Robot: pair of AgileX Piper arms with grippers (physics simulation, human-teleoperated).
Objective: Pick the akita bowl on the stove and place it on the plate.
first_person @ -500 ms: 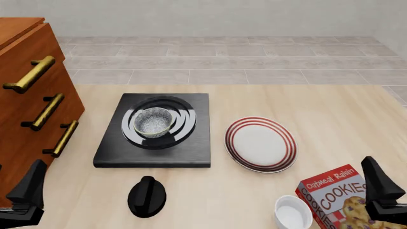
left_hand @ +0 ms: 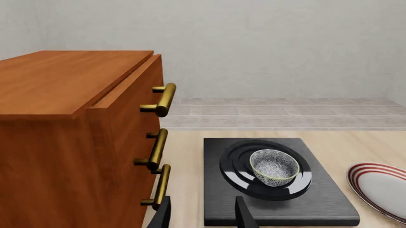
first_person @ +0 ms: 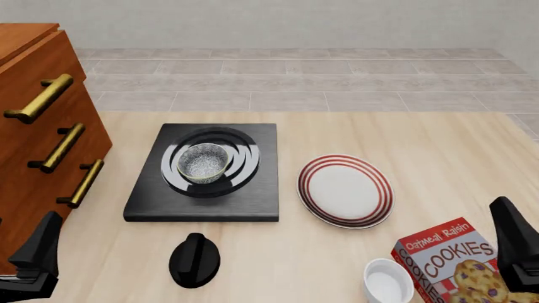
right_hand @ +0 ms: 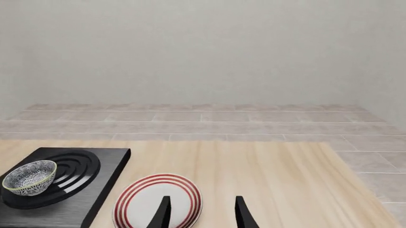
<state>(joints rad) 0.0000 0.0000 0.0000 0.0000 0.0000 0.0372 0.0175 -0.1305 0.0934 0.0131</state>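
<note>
Squarely on the glossy ringed stove (first_person: 202, 172), speckled round akita bowl (first_person: 203, 162); both arms' fingers seemingly apart.
</note>
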